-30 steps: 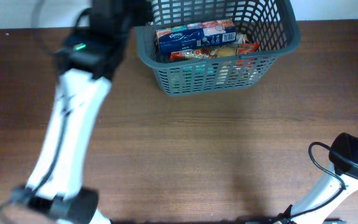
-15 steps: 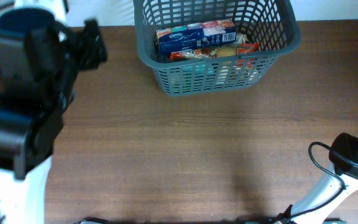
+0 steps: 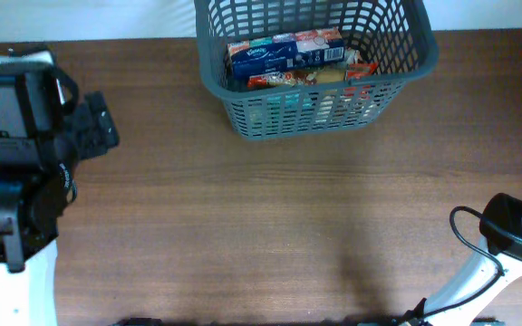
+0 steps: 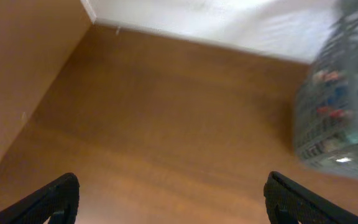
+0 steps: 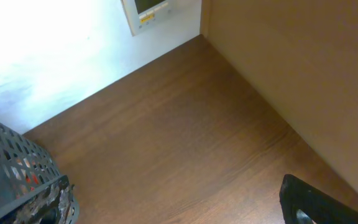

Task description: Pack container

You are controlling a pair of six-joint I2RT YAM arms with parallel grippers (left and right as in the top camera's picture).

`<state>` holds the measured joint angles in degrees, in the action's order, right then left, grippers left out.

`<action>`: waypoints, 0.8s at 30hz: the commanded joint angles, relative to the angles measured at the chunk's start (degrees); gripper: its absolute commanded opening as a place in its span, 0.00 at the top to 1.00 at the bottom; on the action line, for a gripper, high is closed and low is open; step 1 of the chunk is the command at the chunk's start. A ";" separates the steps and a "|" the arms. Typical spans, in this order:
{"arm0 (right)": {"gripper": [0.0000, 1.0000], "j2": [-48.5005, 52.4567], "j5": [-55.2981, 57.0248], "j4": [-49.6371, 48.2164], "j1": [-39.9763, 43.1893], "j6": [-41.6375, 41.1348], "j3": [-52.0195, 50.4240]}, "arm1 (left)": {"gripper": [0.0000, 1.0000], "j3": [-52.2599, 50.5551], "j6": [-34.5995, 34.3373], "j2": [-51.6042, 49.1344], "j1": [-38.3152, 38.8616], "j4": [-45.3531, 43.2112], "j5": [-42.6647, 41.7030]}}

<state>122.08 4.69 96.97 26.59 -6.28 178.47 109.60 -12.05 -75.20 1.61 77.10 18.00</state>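
Observation:
The container, a dark grey lattice basket [image 3: 308,112], stands at the back centre of the table. It holds a blue tissue box [image 3: 284,50] on top of red and orange snack packs [image 3: 338,77]. My left gripper [image 3: 96,132] hangs over bare table left of the basket, well apart from it. In the left wrist view its fingers [image 4: 173,200] are wide open and empty, with the basket [image 4: 334,118] blurred at the right. Of my right gripper both dark fingers show, one far right over bare wood, the other in front of the basket. The basket's corner [image 5: 17,168] is at the lower left.
The right arm's base and cable [image 3: 513,237] sit at the front right corner. A white wall [image 4: 229,22] runs behind the table. Brown side panels [image 5: 303,68] close off both ends, and a small wall panel [image 5: 151,9] is mounted behind the right side.
My left arm has pulled back from the basket's left edge, swinging left and toward the front, with its gripper empty. The basket, its contents and the right arm have not moved.

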 commanded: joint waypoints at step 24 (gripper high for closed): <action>0.01 0.11 0.31 0.33 0.07 -0.66 -0.20 | 0.01 -64.57 -3.78 7.15 -11.89 -40.06 -20.39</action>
<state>122.08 4.69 96.97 26.59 -6.28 178.47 45.47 -15.03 -66.30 -10.00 37.82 -0.67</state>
